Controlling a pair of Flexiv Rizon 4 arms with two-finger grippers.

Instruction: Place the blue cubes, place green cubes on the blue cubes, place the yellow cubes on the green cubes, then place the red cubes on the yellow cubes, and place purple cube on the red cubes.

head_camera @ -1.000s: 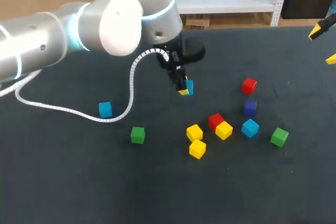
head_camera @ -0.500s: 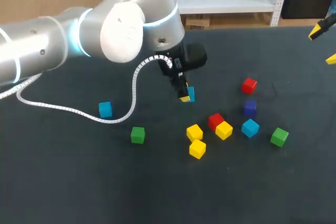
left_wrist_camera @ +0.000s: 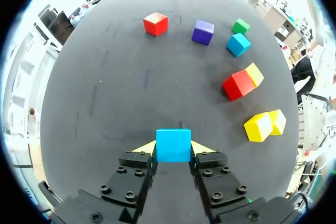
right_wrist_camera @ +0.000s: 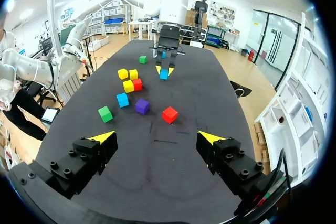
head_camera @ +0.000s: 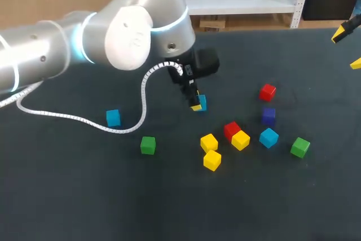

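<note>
Your left gripper [left_wrist_camera: 173,149] is pinching a blue cube [left_wrist_camera: 173,145], with one yellow tip pressed against each side face (the left wrist view shows this plainly). The cube sits low over the dark table [head_camera: 84,196], near its middle. You cannot tell whether it touches the surface.

Ahead of the fingers lie a lone red cube [left_wrist_camera: 156,23], the purple cube [left_wrist_camera: 202,32], a second blue cube [left_wrist_camera: 238,44] and a green cube [left_wrist_camera: 241,25] just beyond it. Nearer, a second red cube [left_wrist_camera: 237,85] touches a yellow cube [left_wrist_camera: 254,74]. Nearer again, two more yellow cubes [left_wrist_camera: 259,127] stand just beside each other.

In the head view, a third blue cube [head_camera: 113,118] and a second green cube [head_camera: 148,145] rest on your left side, well apart from the cluster.

Your right gripper [right_wrist_camera: 157,137] hangs over the table's far right corner, its fingers spread wide with nothing between them.
</note>
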